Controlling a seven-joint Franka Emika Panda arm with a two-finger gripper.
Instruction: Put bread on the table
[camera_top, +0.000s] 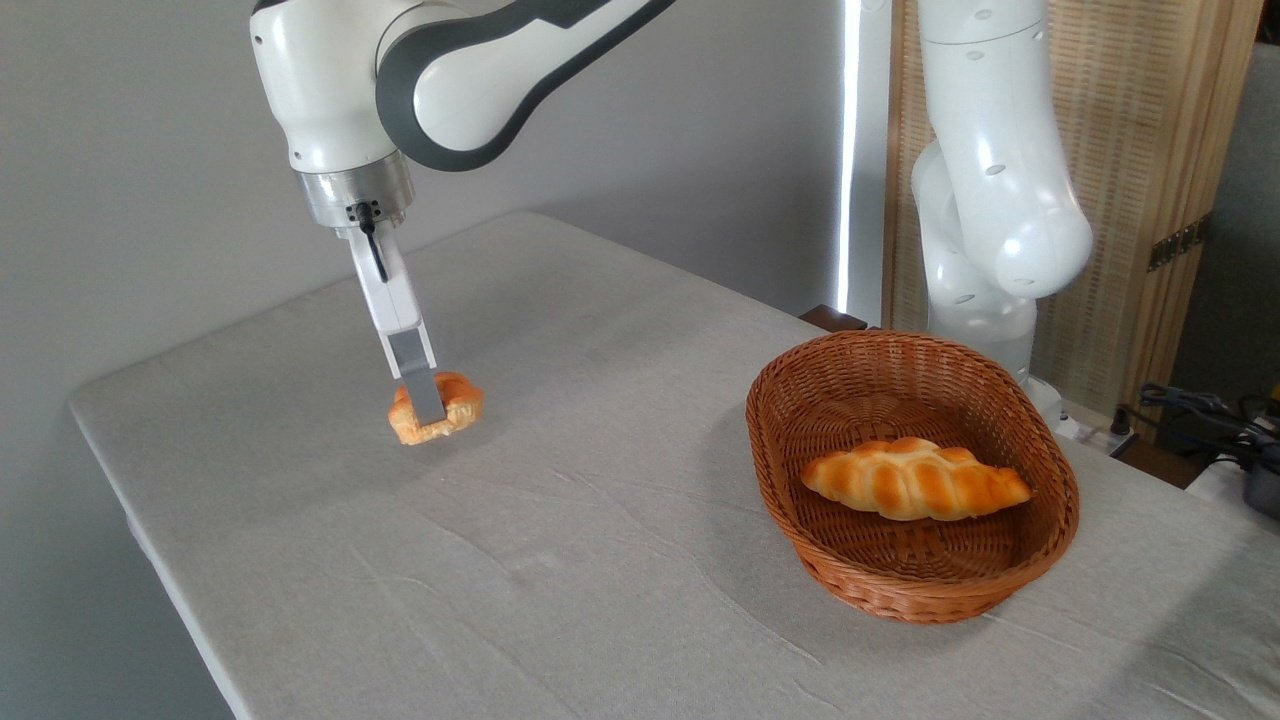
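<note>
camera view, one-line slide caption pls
Tool letting go of small round golden-orange bun at light grey cloth table; braided loaf in brown wicker basket.

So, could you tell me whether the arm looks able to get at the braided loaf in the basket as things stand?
Probably not right away: the gripper is still letting go of the bread at the table. Otherwise the way looks free, since the braided loaf lies uncovered in the open basket.

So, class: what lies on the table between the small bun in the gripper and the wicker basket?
Nothing: the camera view shows only bare grey cloth of the table between the bun and the basket.
</note>
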